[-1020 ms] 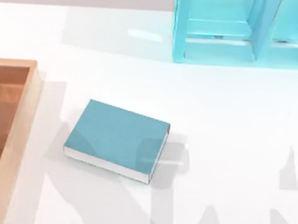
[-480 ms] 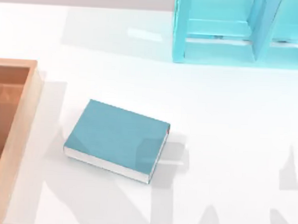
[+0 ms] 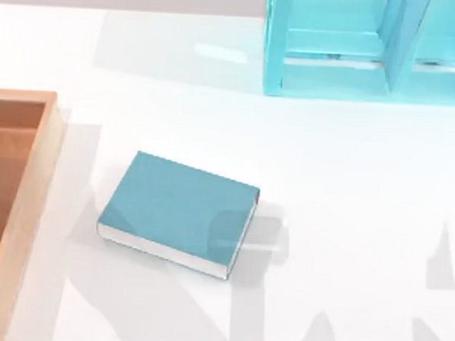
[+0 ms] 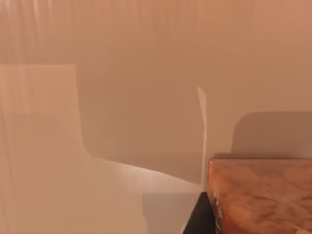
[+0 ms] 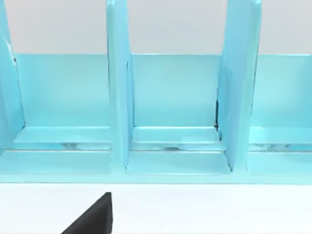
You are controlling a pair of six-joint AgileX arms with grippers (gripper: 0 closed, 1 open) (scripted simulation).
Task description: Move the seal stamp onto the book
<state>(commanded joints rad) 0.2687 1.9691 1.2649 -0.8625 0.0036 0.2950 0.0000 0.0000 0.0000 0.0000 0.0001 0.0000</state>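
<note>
The book (image 3: 178, 212) lies flat on the white table left of centre, teal cover up, with nothing on it. In the left wrist view the seal stamp (image 4: 263, 190) shows close up as an orange-brown grained block over the wooden tray's inside. My left gripper (image 4: 243, 224) is shut on it, one dark finger (image 4: 199, 220) lying against its side. My right gripper (image 5: 95, 218) hangs low in front of the cyan shelf unit (image 5: 161, 107), away from the book.
A wooden tray (image 3: 27, 206) runs along the table's left edge, just left of the book. The cyan shelf unit (image 3: 333, 46) stands at the back right. Open white table lies right of and in front of the book.
The arm shadows on the book and the tray floor have shifted slightly. A small dark speck is still at the top view's left edge over the tray. The book has not moved.
</note>
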